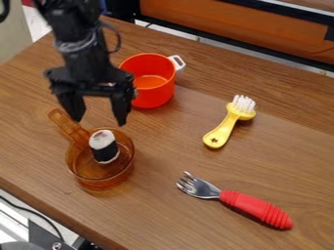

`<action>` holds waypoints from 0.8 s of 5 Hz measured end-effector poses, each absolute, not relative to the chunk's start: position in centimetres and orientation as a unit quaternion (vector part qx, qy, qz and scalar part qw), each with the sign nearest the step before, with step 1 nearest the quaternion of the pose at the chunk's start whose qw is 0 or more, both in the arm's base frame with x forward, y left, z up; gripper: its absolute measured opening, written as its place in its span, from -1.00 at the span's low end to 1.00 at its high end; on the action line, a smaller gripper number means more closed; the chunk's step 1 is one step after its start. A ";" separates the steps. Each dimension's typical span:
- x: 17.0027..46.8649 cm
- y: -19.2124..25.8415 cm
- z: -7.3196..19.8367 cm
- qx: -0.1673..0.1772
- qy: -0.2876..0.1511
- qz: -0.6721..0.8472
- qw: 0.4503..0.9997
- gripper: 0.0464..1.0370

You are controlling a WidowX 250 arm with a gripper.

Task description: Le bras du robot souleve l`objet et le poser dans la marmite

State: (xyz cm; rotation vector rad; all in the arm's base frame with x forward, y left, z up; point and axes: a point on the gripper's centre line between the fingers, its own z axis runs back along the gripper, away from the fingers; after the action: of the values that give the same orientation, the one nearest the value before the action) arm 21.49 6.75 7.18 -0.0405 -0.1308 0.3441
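We see the arm (85,44) coming in at the view's upper L, w/ its black gripper (100,121) hanging over the far side of the amber pan (99,181); the fingers are spread wide, w/ a gap btwn them & nothing held; the task's thing, a small sushi-like roll (104,146), white at the ends w/ a black band round it & a bit of pink on top, sits inside the pan, below the gripper & apart from it; the pan is see-through & stands on the wood-look tabletop (163,210), its handle (68,124) pointing to the view's upper L; we've also got a red-orange pot (153,99) w/ a white handle (177,63), upright just behind & to the R of the gripper, partly hidden by it; R of center lies a yellow brush (223,131), white bristles (243,103) toward the view's top; nearer us, lower R, there's a fork (258,207) w/ a ribbed red grip, metal tines toward the pan but well apart from it; past the tabletop's far edge we see an orange-brown panel (215,29) w/ black framing, & at lower L a dark cable (36,212).
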 end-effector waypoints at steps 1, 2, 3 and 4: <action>20.5 6.7 6.0 -0.010 -0.080 0.173 0.982 0.92; 20.5 6.6 4.5 -0.012 -0.089 0.192 0.977 0.92; 20.3 6.8 3.9 0.002 -0.100 0.197 0.975 0.92; 20.2 6.9 2.9 0.010 -0.103 0.206 0.973 0.84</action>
State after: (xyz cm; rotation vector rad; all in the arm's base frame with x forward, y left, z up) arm 20.24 6.90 2.94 0.0201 -0.2077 0.4166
